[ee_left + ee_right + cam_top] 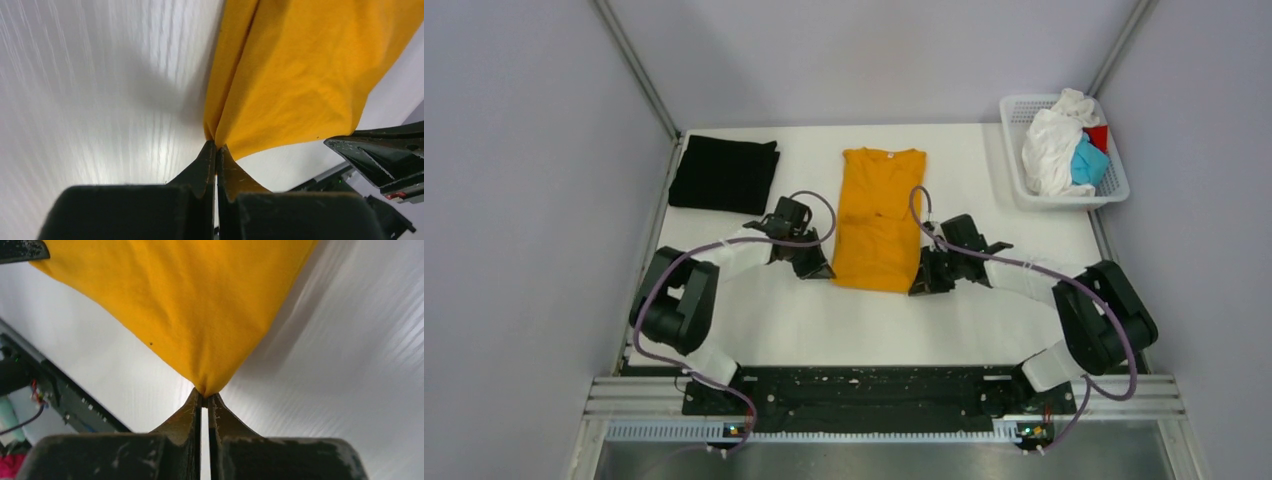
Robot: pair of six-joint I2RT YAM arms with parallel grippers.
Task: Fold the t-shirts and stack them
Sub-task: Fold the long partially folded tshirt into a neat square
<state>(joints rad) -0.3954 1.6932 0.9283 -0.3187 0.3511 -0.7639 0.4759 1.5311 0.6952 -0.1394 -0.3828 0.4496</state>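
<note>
The soft orange-yellow cloth t-shirt (879, 215) lay lengthwise mid white tabletop (824, 325). The left claw (216, 146) and right claw (205, 396) each pinched a near hem corner. Such thin bites could slip, and uneven lifting would skew the fold.

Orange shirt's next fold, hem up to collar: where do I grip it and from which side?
Grip the orange shirt at its two near hem corners, coming in low from the near edge. It lies flat with the collar far, so those corners are the free ends. The left pincer and right pincer are shut there.
</note>
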